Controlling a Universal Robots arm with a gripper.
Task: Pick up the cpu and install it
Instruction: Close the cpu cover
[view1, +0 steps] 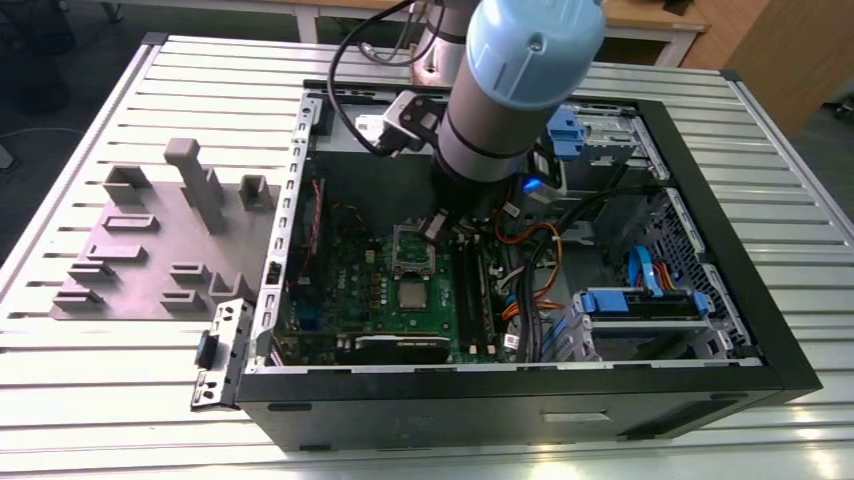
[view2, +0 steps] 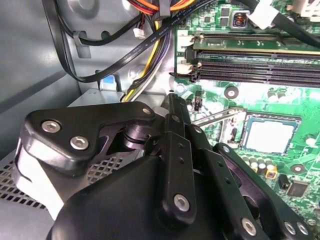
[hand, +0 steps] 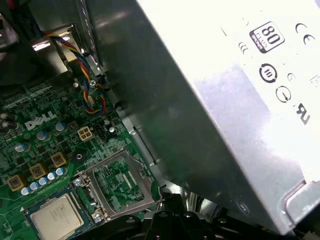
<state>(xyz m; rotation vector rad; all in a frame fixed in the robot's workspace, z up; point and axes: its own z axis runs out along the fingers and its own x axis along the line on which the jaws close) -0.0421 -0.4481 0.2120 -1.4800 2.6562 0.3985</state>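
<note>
— How much room is there inside the computer case (view1: 747, 330)?

— Little. It lies open on the slatted tabletop (view1: 80, 390), and its black walls ring the green motherboard (view1: 350, 300) on all sides. In the exterior view the arm (view1: 514, 90) reaches down through the open side toward the middle of the case, above the board's upper part. The large grey power supply box (hand: 215, 100) with its white label rises just beside the socket area in the first wrist view, a steep wall close to the arm's working space.

— And the pincer?

— The pincer (view2: 172, 102) shows in the second wrist view as black linkages meeting at a narrow tip, the jaws drawn together with no gap that I can make out. Nothing sits between them. The tip hangs over the board near the socket's corner; whether it touches the board I cannot tell.

— Where is the cpu?

— The cpu (view1: 412, 294) lies flat on the motherboard, square and pale-topped, just beside the silver socket frame (view1: 411, 254), which stands open with green board showing through it. Both wrist views show it apart from the pincer.

— What crowds the way?

— Bundled cables (view2: 145, 65), black, yellow and orange, hang by the case wall near the pincer. Long memory slots (view2: 250, 67) run beside the socket. Orange and blue leads cross the drive bays (view1: 641, 300) at the exterior view's right. A grey fixture block (view1: 160, 240) sits on the tabletop outside the case, well apart.
</note>
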